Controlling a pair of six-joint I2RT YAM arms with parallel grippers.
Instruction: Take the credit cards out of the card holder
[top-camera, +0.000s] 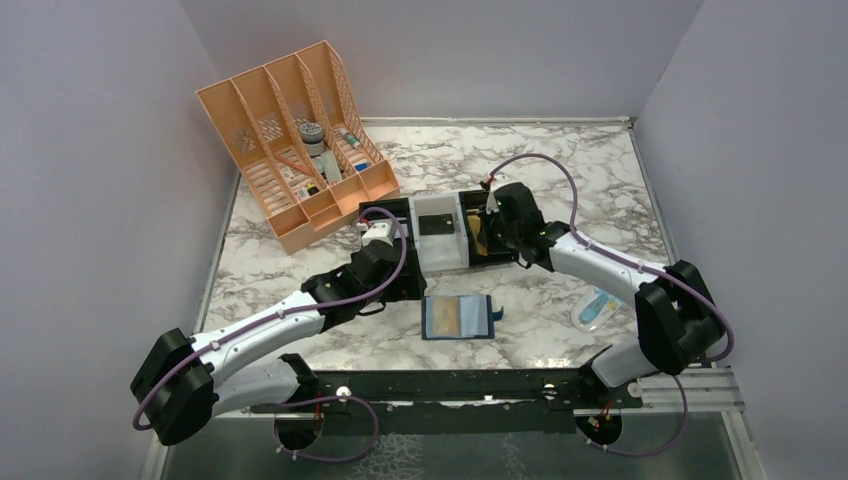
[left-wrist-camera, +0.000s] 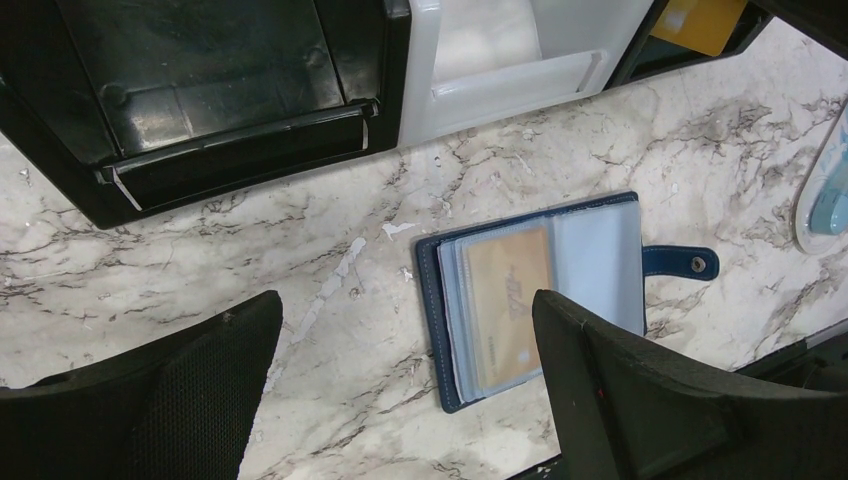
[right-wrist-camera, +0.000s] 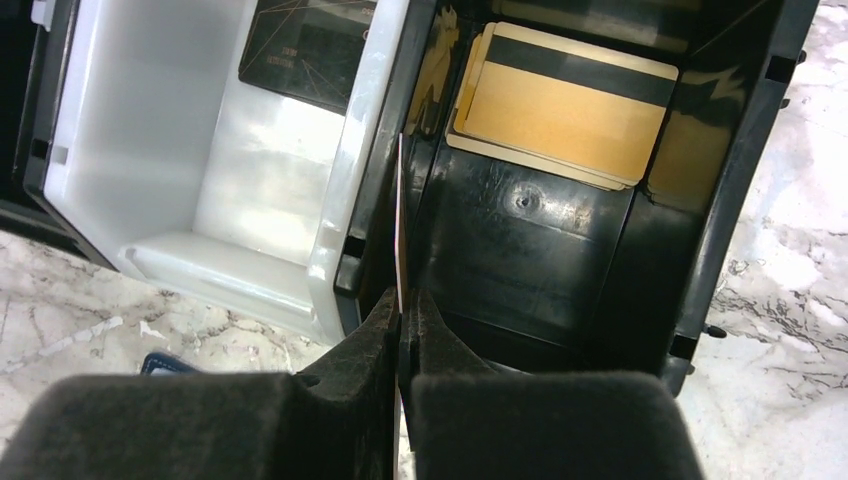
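The marble surface (top-camera: 560, 170) carries a black tray (right-wrist-camera: 520, 250) holding stacked gold credit cards (right-wrist-camera: 565, 105). Nearer the front, the card holder (left-wrist-camera: 600, 250) lies open, one gold card (left-wrist-camera: 510, 300) in its pocket. The left claw (left-wrist-camera: 405, 305) hangs released near it. The right claw (right-wrist-camera: 404, 305), clenched, pinches a thin card (right-wrist-camera: 400, 220) edge-on over the tray.

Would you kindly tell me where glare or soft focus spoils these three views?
Top external: even light, sharp. Left wrist: the clear sleeves of the card holder shine over the gold card; the left gripper is blurred. Right wrist: the white tray is washed out, the black tray mirrors the gold cards, the right gripper and its pinched card look soft.
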